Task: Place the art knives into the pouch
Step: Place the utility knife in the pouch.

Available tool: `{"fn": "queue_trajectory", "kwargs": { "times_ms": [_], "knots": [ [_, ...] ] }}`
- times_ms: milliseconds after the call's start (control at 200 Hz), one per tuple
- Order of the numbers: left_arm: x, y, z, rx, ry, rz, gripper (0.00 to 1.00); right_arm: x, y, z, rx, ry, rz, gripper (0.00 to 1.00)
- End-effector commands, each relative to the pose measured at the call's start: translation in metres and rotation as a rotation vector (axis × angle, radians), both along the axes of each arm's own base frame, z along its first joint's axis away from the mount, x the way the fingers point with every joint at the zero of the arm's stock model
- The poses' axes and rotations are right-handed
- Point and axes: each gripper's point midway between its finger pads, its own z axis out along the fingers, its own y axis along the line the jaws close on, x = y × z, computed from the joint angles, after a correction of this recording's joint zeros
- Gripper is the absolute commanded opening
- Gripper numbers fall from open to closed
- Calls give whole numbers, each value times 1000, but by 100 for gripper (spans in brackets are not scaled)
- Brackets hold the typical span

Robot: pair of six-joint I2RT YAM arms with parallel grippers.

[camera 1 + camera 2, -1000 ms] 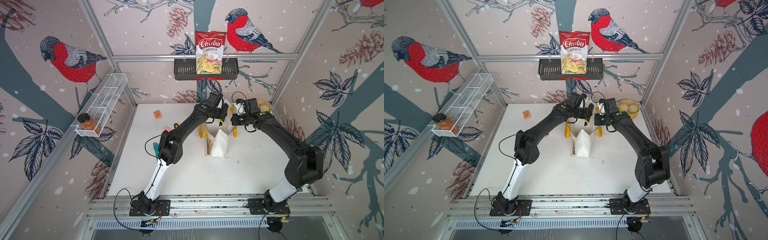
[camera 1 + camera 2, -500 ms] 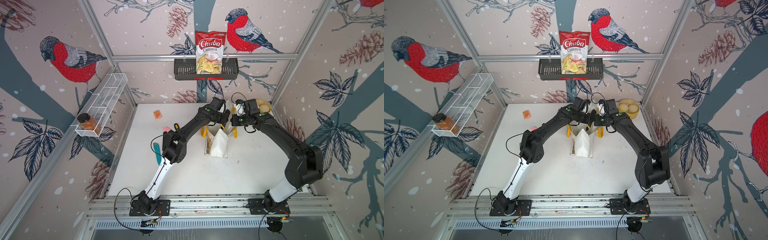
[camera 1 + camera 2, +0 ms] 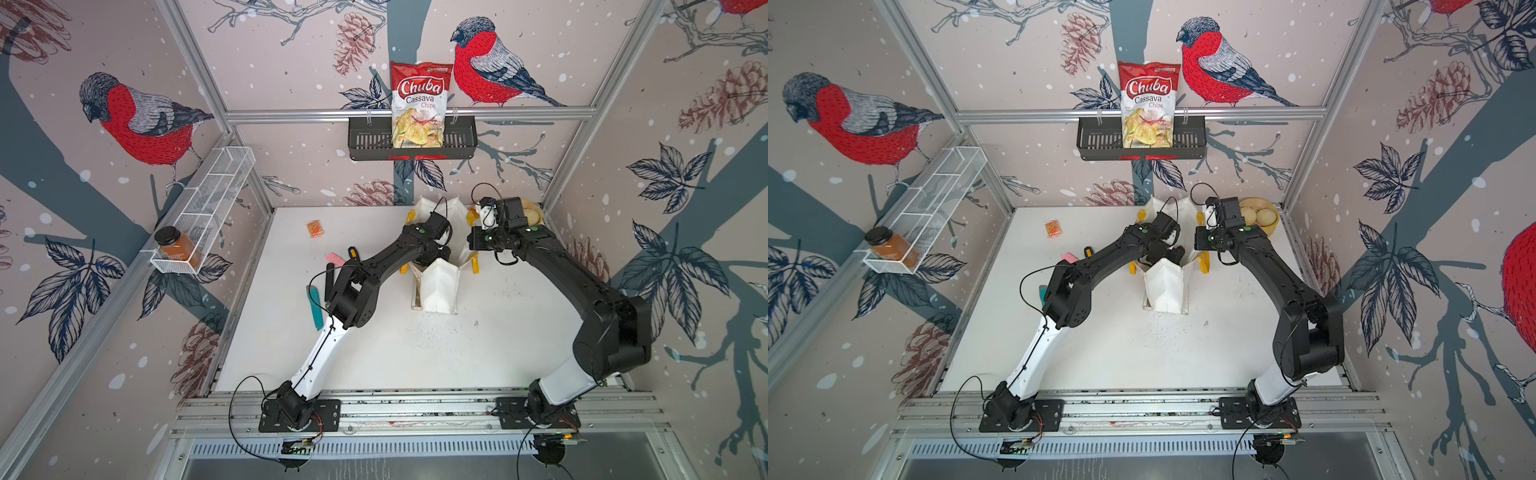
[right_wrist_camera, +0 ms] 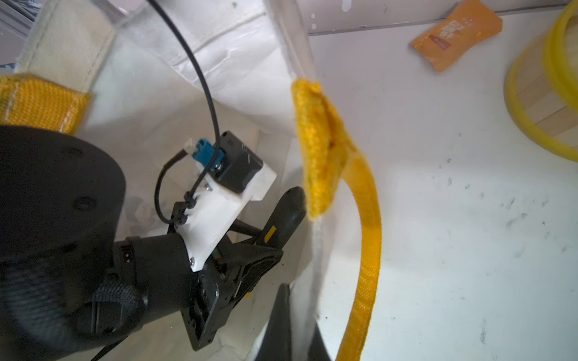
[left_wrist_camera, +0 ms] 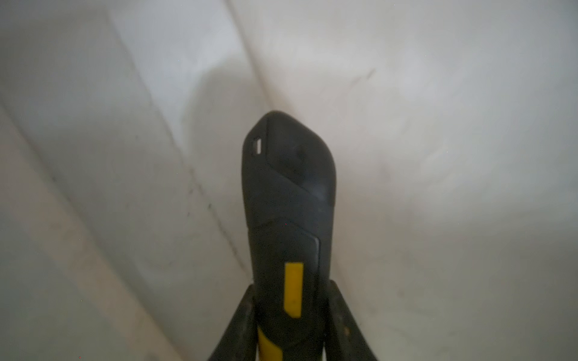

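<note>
Back wall: chip bag (image 3: pixel 419 104) reads "Chuba Cassava Chips"; left gripper (image 5: pixel 291 286) clamps the black-yellow art knife (image 5: pixel 289 187) inside the white pouch (image 3: pixel 436 286), hidden in both top views; right gripper (image 4: pixel 297 328), closed, pinches pouch rim, tips cropped.

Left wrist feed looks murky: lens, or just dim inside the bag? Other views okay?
Left wrist: dim and soft inside the pouch, yet the art knife reads clearly. Right wrist: bright, yellow handle slightly blurred. Both top views: evenly lit, sharp.
</note>
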Motion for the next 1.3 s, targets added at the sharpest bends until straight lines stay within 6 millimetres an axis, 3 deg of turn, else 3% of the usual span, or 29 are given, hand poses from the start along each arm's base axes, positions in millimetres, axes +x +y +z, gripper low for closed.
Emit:
{"fn": "queue_trajectory", "kwargs": {
  "times_ms": [0,450,640,825,1071,1296],
  "knots": [
    [-3,15,3,79,-20,-1,15,5,-11,12,11,-35,-40,0],
    [-34,87,-22,339,41,6,16,3,-42,23,-6,-64,-107,0],
    [-31,113,-21,329,57,41,18,3,-44,21,-5,-59,-109,0],
    [-23,110,-12,306,30,48,20,2,-41,12,-11,-39,-96,0],
    [-24,110,-22,336,37,42,19,-4,-42,-4,-60,-14,-122,0],
    [-20,102,-16,307,16,46,21,2,-37,-16,-61,26,-121,0]
  ]
}}
